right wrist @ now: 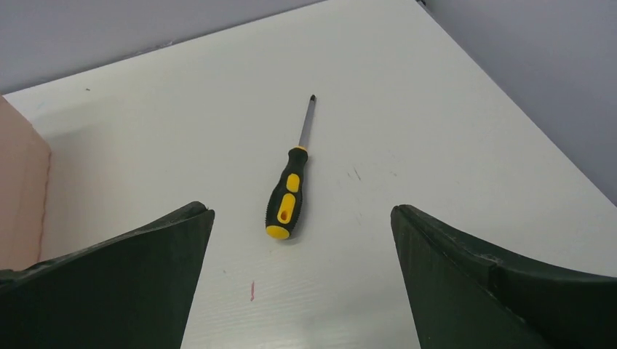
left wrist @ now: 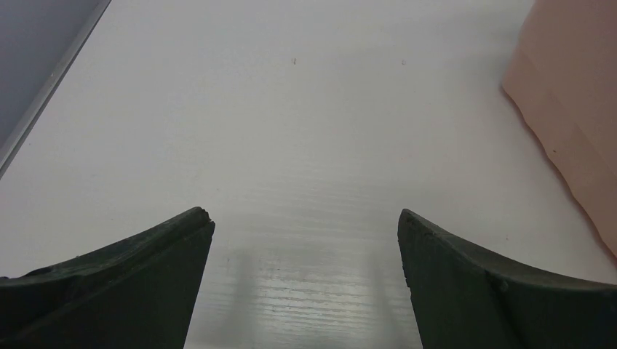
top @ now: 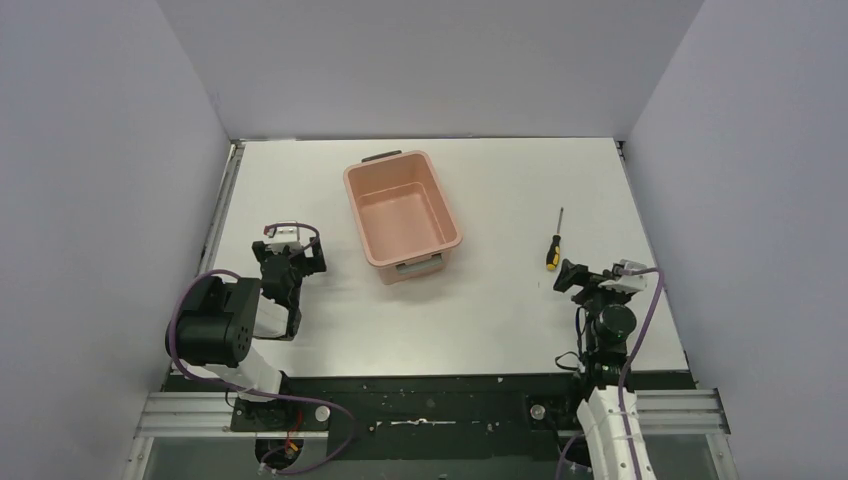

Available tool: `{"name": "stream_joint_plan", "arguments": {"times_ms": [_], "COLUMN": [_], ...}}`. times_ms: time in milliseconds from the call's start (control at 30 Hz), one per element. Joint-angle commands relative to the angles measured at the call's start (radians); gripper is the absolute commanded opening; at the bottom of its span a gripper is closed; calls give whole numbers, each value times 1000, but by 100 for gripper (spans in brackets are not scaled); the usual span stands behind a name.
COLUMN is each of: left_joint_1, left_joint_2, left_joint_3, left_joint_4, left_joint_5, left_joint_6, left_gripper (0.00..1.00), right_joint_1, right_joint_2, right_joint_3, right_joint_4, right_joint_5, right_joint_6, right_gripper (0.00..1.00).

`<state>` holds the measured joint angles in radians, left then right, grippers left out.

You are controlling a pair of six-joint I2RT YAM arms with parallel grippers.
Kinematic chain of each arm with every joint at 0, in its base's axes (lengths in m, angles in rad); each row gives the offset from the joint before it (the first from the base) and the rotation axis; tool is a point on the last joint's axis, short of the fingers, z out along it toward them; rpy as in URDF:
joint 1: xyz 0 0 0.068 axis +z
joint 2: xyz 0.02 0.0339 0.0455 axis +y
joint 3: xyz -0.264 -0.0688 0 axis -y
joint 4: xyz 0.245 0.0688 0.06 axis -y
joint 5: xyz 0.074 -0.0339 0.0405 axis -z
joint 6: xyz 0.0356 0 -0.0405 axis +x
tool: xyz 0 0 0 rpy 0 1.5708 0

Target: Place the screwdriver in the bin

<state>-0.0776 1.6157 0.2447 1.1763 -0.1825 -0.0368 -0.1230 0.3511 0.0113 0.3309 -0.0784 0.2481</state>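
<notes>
Screwdriver (right wrist: 289, 190) flat on white table (right wrist: 436, 131), just ahead of wide-open, empty right tool (right wrist: 302, 211); left tool (left wrist: 303, 214) likewise open

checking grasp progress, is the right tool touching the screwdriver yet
Apart. Right wrist view shows bare table either side of the screwdriver, clear of the open right tool.

A white table (top: 480, 320) carries the salmon-pink bin (top: 400, 215), upright toward the far middle; the screwdriver (top: 554, 245) lies flat well to its right, handle nearest the near edge, shaft pointing away.
</notes>
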Motion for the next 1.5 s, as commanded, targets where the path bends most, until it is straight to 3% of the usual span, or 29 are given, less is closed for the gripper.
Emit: {"name": "stream_joint_plan", "arguments": {"times_ms": [0,167,400,567,833,900,1000,1033,1067,1100,1233,1467], "left_joint_1": [2,3,2,2,2,3,2,2,2,2,3,2], "left_joint_2": [-5,-5,-6,-6,-6,-5,-6,-7,-7,-7,-6,-6], "left_joint_3": [8,8,8,8,8,8,8,8,8,8,8,8], "left_joint_4": [35,35,36,36,35,35,36,35,36,36,36,36], "left_joint_5": [6,7,7,7,6,6,6,6,6,6,7,6], "left_joint_6": [9,8,9,9,8,8,9,9,8,8,8,9], "left_gripper": [97,97,97,97,97,97,97,97,97,97,97,97], "right_joint_1": [0,-1,0,8,57,76,84,84,85,86,98,88], "right_joint_2": [112,442,1057,1331,1509,1543,1576,1577,1573,1566,1518,1609], "right_joint_3": [119,454,1087,1216,1235,1241,1234,1232,1236,1249,1412,1962], "right_joint_4": [-34,-306,-878,-975,-885,-883,-893,-896,-904,-920,-1070,-1584], "right_joint_5": [75,64,-18,-67,-74,-45,3,15,22,30,63,53], "right_joint_6": [69,70,-14,-32,-26,-25,-17,-17,-20,-22,-48,-78], "right_gripper": [100,100,97,91,80,74,47,35,13,0,0,0]}}
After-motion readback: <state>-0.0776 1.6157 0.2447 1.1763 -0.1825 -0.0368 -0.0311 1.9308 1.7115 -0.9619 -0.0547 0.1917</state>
